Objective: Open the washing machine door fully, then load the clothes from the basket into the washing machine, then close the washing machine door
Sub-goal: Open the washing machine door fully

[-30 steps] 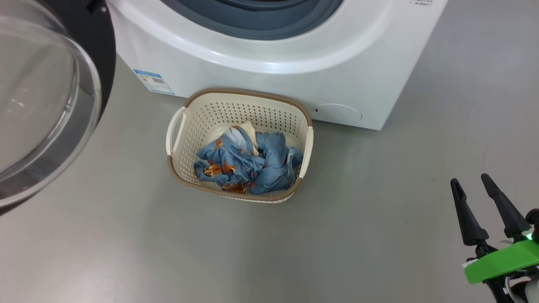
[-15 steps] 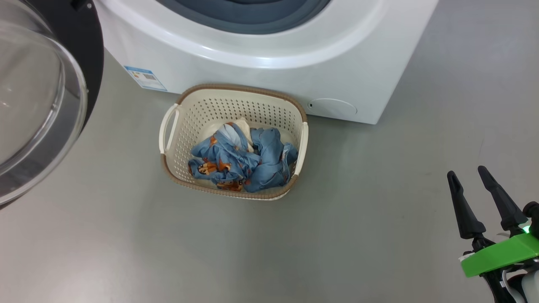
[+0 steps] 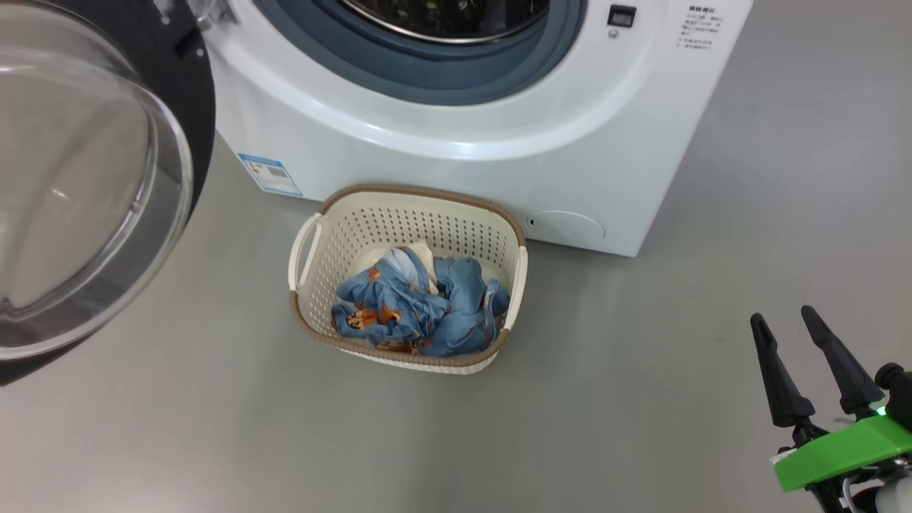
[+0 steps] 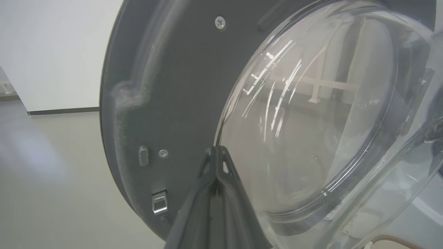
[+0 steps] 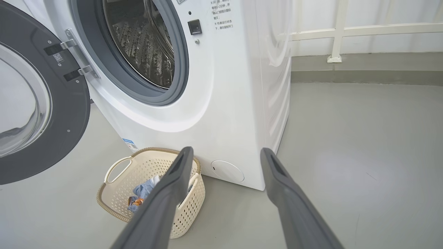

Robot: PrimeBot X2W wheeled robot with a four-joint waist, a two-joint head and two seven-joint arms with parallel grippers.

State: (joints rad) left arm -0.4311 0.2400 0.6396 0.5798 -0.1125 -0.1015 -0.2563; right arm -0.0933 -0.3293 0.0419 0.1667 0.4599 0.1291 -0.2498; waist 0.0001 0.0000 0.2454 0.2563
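Note:
The white washing machine (image 3: 456, 164) (image 5: 225, 103) stands with its door (image 3: 78, 185) (image 5: 38, 114) swung wide to the left, steel drum (image 5: 142, 45) exposed. The cream basket (image 3: 313, 235) (image 5: 121, 173) sits on the floor against the machine's front, holding the blue and orange printed clothes (image 3: 420, 310) (image 5: 142, 192). My left gripper (image 4: 216, 152) is shut, its tips close against the inner side of the door (image 4: 166, 86) beside the glass bowl, holding nothing. My right gripper (image 3: 784, 324) (image 5: 225, 154) is open and empty, low at the right, well away from the basket.
Grey floor (image 3: 605, 399) lies open all around the basket. A white railing (image 5: 346, 31) and a wall run behind the machine on the right. The open door overhangs the floor at the left.
The head camera has tilted up, so the drum opening and gasket now show. The basket, the clothes and the right gripper keep their places.

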